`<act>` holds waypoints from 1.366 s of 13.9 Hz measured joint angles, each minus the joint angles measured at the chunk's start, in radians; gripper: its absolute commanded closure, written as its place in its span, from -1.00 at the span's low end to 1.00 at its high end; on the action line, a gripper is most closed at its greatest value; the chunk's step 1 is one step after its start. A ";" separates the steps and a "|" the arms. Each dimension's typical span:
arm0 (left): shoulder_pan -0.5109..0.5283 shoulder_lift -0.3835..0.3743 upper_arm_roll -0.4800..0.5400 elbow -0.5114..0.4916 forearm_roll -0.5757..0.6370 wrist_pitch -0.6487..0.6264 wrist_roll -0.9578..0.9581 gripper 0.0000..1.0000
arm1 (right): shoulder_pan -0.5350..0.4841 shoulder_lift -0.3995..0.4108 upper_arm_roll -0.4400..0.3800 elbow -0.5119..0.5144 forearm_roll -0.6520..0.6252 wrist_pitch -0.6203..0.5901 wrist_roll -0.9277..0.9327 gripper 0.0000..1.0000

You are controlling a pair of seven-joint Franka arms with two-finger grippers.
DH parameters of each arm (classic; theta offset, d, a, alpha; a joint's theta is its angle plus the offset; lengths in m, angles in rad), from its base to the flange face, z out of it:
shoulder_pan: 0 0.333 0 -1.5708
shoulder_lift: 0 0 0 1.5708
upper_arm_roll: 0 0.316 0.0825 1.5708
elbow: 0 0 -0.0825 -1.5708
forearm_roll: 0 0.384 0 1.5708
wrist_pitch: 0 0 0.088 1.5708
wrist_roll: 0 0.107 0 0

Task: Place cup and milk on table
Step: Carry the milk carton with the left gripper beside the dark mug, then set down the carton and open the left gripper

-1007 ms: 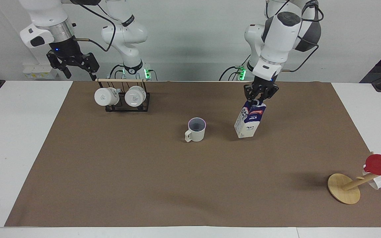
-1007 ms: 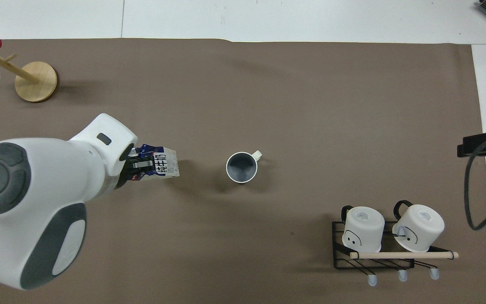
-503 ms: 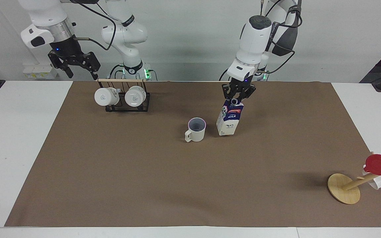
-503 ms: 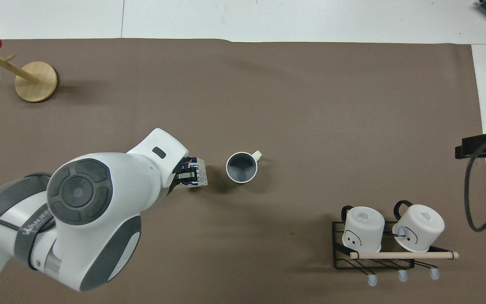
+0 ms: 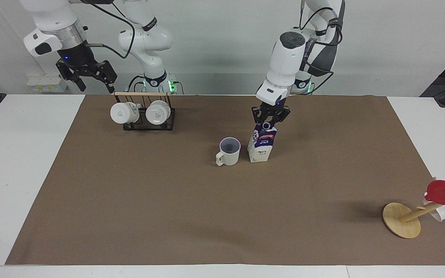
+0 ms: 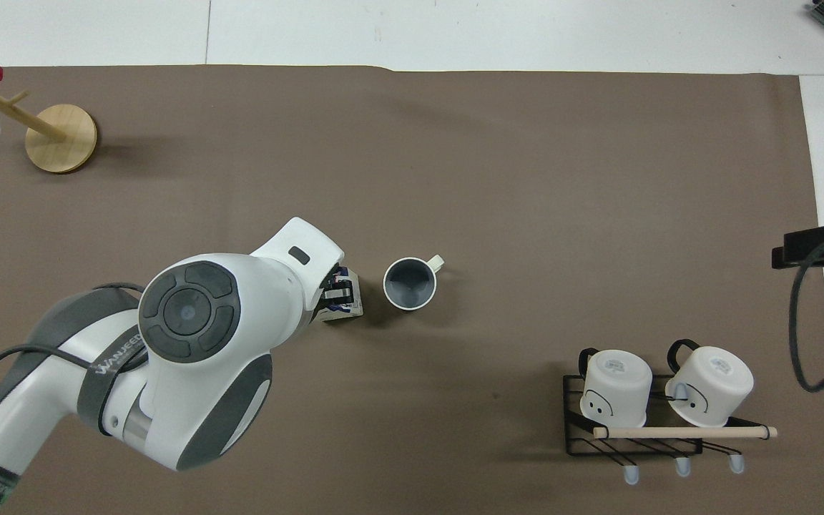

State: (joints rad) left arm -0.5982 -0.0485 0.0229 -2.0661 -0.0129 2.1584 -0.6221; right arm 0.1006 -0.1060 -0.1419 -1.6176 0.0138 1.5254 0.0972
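Since a second ago we see the milk [image 5: 261, 145] carried beside the cup [image 5: 229, 151] on the table [image 5: 129, 200], left gripper [image 5: 269, 122] pinching its top; right gripper [image 5: 91, 79], fingers spread, waits off to the side of the mug rack [image 5: 145, 112].

Left gripper [image 5: 268, 122] carried the milk [image 5: 261, 145] toward the cup [image 5: 229, 151] — carton now down on the mat [image 5: 129, 200] just beside it, less tilted, fingers at its top.

Bright, even light from above. Soft, small shadows lie on the brown mat [image 5: 129, 200] (darkest beside the wooden stand [image 5: 402, 220]). Both pictures look sharp, with no glare
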 measured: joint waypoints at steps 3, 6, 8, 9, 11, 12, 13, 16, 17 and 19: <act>0.000 0.001 0.000 0.000 0.000 0.001 -0.002 -1.00 | 0.000 0.000 0.000 0.000 0.000 0.000 0.000 -1.00; 0.000 0.000 0.001 0.016 0.000 0.000 -0.003 -1.00 | 0.000 0.000 0.000 0.000 0.000 0.000 0.000 -1.00; 0.000 -0.005 0.004 0.059 0.000 -0.037 -0.003 -1.00 | 0.000 0.000 0.000 0.000 0.000 0.000 0.000 -1.00; 0.000 -0.010 0.008 0.092 0.000 -0.078 -0.003 -1.00 | 0.000 0.000 0.000 0.000 0.000 0.000 0.000 -1.00; 0.004 -0.029 0.023 0.161 0.000 -0.180 0.007 -1.00 | 0.000 0.000 0.000 0.000 0.000 0.000 0.000 -1.00; 0.017 -0.040 0.029 0.187 0.000 -0.225 0.023 -1.00 | 0.000 0.000 0.000 0.000 0.000 0.000 0.000 -1.00; 0.039 -0.054 0.034 0.203 0.000 -0.261 0.050 -1.00 | 0.000 0.000 0.000 0.000 0.000 0.000 0.000 -1.00; 0.126 -0.109 0.044 0.214 0.000 -0.359 0.157 -1.00 | 0.000 0.000 0.000 -0.001 0.000 0.000 0.000 -1.00; 0.157 -0.129 0.046 0.215 0.000 -0.392 0.195 -1.00 | 0.000 0.000 0.000 -0.001 0.000 0.000 0.000 -1.00; 0.222 -0.164 0.049 0.215 -0.001 -0.460 0.273 -1.00 | 0.000 0.000 0.000 -0.001 0.000 0.000 0.000 -1.00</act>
State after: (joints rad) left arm -0.3757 -0.2127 0.0715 -1.8511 -0.0141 1.6989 -0.3493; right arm 0.1006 -0.1060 -0.1421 -1.6185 0.0139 1.5254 0.0975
